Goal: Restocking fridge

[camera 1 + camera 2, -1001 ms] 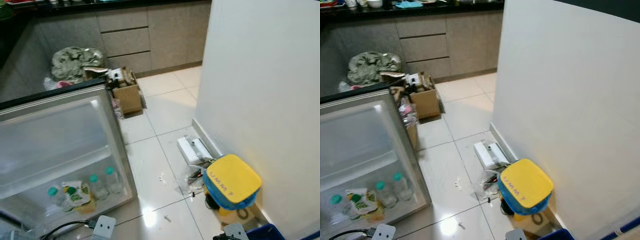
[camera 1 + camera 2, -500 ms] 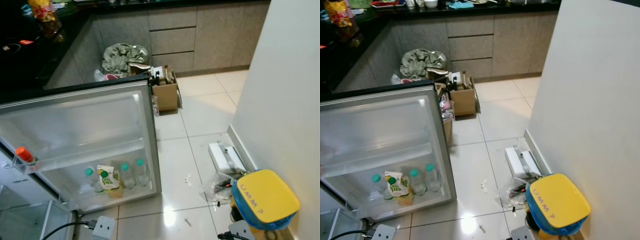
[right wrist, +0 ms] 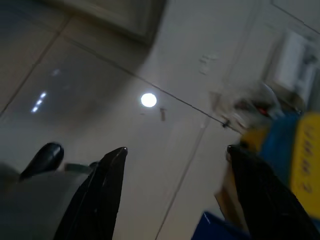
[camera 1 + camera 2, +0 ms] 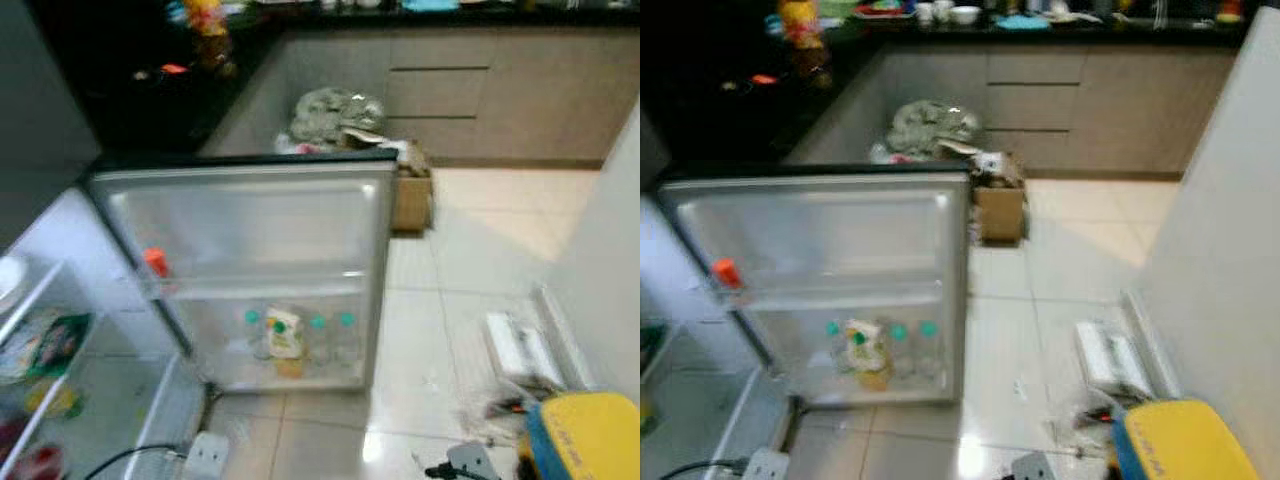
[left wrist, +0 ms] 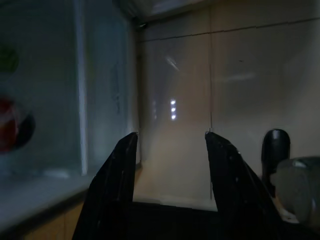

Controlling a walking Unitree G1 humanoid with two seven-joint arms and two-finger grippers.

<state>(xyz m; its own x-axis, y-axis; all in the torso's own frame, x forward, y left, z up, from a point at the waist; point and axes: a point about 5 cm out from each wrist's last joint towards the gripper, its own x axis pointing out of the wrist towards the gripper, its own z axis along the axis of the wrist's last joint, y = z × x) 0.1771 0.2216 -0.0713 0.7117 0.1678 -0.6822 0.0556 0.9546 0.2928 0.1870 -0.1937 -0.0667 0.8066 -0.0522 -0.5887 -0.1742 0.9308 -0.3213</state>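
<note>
Hanging grippers: I see left gripper [image 5: 170, 142] and right gripper [image 3: 175, 155] both spread wide, empty, over floor tiles [image 3: 100, 90].
Fridge door [image 4: 250, 260]: open, ahead of both, bottles [image 4: 330, 335] in its shelf.

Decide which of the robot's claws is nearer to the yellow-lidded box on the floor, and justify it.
The right. The right claw hangs open over the tiles with the yellow-lidded box just beside it. The left claw hangs open by the fridge, across the floor from it.

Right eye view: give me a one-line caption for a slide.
Open fridge door with bottles on its lower shelf, a cardboard box behind it, a yellow-lidded container by the wall.
</note>
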